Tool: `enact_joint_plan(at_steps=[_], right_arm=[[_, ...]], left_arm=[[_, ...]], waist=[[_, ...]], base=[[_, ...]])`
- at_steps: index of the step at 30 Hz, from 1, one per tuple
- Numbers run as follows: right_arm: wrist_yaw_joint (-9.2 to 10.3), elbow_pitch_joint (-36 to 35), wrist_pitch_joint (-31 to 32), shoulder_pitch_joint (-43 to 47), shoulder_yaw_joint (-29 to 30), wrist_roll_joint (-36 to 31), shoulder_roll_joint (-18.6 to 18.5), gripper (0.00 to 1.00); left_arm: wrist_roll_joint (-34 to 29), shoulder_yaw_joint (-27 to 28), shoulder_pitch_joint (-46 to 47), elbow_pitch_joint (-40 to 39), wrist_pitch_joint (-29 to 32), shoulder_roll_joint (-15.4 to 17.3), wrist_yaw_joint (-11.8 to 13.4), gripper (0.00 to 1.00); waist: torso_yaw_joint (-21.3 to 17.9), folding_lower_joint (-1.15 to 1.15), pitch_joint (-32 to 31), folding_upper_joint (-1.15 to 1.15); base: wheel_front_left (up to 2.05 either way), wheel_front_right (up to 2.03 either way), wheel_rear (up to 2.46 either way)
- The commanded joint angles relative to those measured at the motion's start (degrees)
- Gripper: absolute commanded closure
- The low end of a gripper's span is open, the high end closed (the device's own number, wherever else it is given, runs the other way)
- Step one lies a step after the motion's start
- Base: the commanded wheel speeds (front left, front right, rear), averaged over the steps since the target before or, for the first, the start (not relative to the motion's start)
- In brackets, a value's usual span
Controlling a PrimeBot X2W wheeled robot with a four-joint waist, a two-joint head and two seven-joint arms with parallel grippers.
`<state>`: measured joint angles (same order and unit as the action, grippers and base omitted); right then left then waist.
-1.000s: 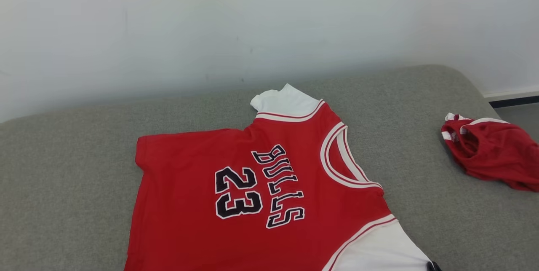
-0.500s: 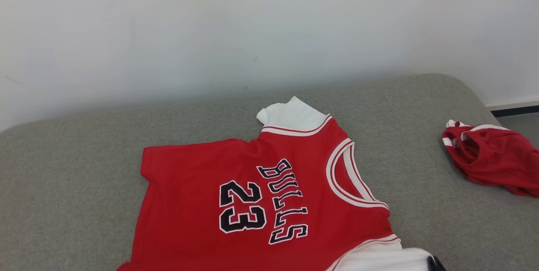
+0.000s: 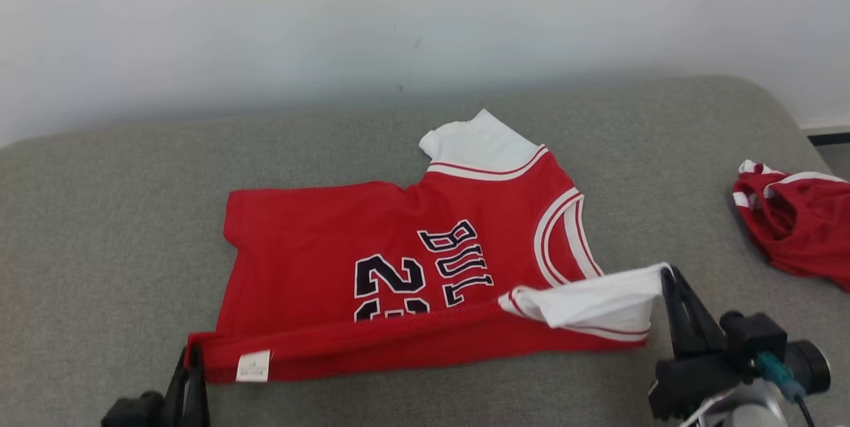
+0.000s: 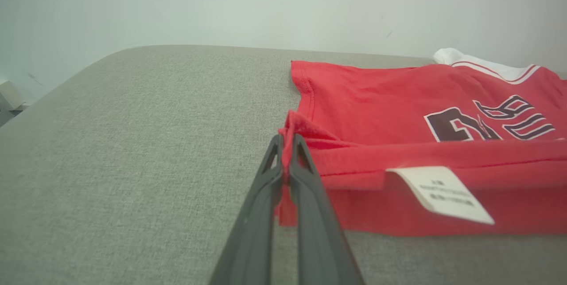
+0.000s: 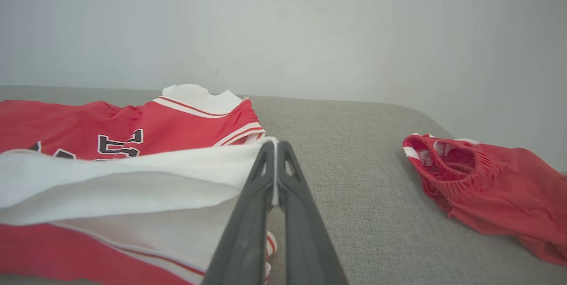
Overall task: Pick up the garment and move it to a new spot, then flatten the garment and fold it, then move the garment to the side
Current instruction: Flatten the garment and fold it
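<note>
On grey upholstered surface lies red jersey, black number and lettering up, neck toward my right. My left hand clenched on red hem corner; near edge lifted and rolled back over body. My right hand clenched on white sleeve, raised off surface. White care label hangs on lifted edge. Crumpled red shorts well apart, far right.
</note>
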<state>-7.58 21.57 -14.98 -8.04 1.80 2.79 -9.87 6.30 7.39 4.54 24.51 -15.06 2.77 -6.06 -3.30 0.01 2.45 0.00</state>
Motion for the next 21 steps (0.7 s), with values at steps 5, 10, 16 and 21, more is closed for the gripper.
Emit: enact_joint_plan(at_steps=[5, 10, 16, 21], right_arm=[[0.18, 4.0, -0.3, -5.4, 0.0, -1.2, -0.5, 1.00], [0.18, 6.5, -0.2, -8.7, 0.3, -1.9, -0.3, 1.00], [0.18, 7.6, -0.3, -11.4, 0.8, -2.5, -0.9, 1.00], [0.18, 8.5, -0.2, -12.7, 1.1, -3.1, -0.6, 1.00]], left_arm=[[-0.9, -0.4, 4.2, 2.1, -0.1, 0.2, -0.3, 1.00], [-1.1, -0.2, 6.8, 3.7, -0.2, 0.2, -0.1, 1.00], [-1.2, 0.4, 9.1, 3.9, -0.2, 0.2, 0.0, 1.00], [-1.5, -0.3, 10.7, 4.3, -0.2, 0.2, -0.3, 1.00]], waist=[[1.5, -0.01, 4.4, 0.00], [2.0, -0.01, 6.6, 0.00], [2.3, -0.01, 9.0, 0.00], [2.5, -0.01, 10.3, 0.00]], base=[[0.00, 0.00, 0.00], [0.00, 0.00, 0.00], [0.00, 0.00, 0.00], [0.00, 0.00, 0.00]])
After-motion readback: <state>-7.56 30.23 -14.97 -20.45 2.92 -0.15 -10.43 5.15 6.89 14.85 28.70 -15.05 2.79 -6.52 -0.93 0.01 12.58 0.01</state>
